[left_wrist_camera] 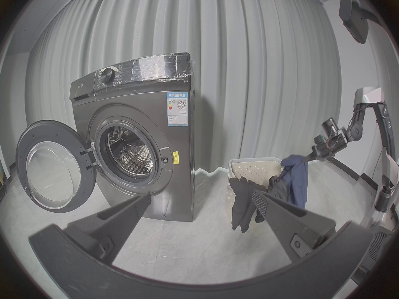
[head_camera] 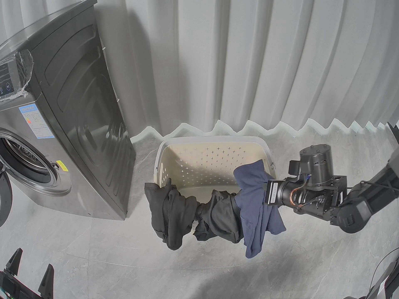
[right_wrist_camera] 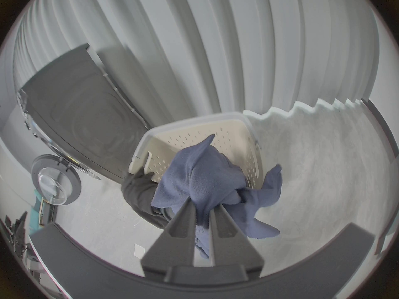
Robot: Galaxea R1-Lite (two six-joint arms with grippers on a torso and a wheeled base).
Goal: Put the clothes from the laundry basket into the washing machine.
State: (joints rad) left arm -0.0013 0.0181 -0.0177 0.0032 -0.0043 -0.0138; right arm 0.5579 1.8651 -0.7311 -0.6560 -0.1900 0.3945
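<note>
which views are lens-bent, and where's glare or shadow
Left wrist view: fisheye, dark round border, curtain folds bowed, glare on the plastic wrap atop the washing machine. Right wrist view: same bowing; the right hand holding the blue cloth looms large. Head view: straighter, soft machine shadow on the curtain.

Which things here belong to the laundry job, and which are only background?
Job: blue garment, in the right gripper; dark garment over the laundry basket rim; washing machine, door open.
Background: curtain; floor.
</note>
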